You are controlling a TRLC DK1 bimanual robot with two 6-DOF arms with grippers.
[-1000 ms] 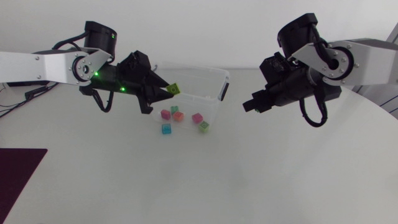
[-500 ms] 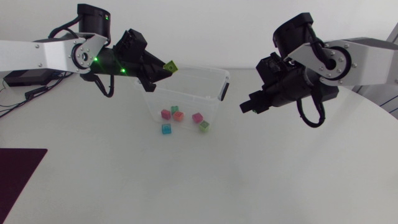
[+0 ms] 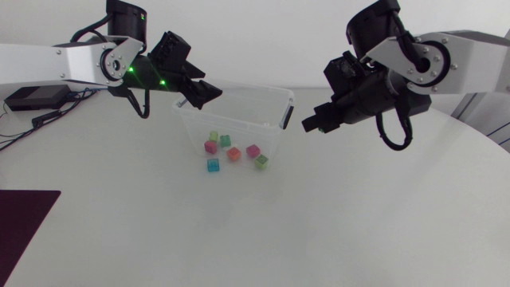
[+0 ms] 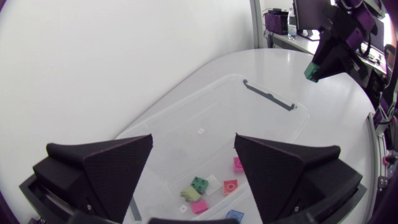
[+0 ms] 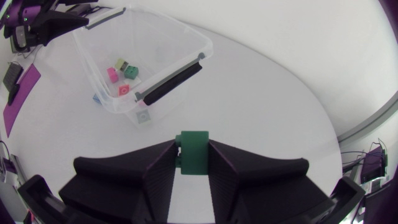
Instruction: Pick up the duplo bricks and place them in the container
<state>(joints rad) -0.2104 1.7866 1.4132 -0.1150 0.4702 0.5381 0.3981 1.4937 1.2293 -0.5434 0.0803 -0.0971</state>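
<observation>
The clear plastic container (image 3: 275, 96) stands at the table's back middle, with several small coloured duplo bricks inside, among them a yellow-green brick (image 3: 213, 135) next to a pink brick (image 3: 210, 147). My left gripper (image 3: 209, 92) hangs open and empty over the container's rear left rim; its wrist view looks down past its fingers (image 4: 112, 168) onto the yellow-green brick (image 4: 189, 194) and the others. My right gripper (image 5: 193, 155) is shut on a dark green brick (image 5: 193, 152), in the air to the right of the container (image 5: 199, 43) and clear of it.
A dark handle (image 3: 286, 117) clips the container's right end wall, nearest my right gripper (image 3: 307, 123). A dark purple mat (image 3: 24, 223) lies at the table's front left edge.
My left gripper swung up over the container and opened; the yellow-green brick it held now lies inside the container. My right gripper edged left toward the container with its green brick.
</observation>
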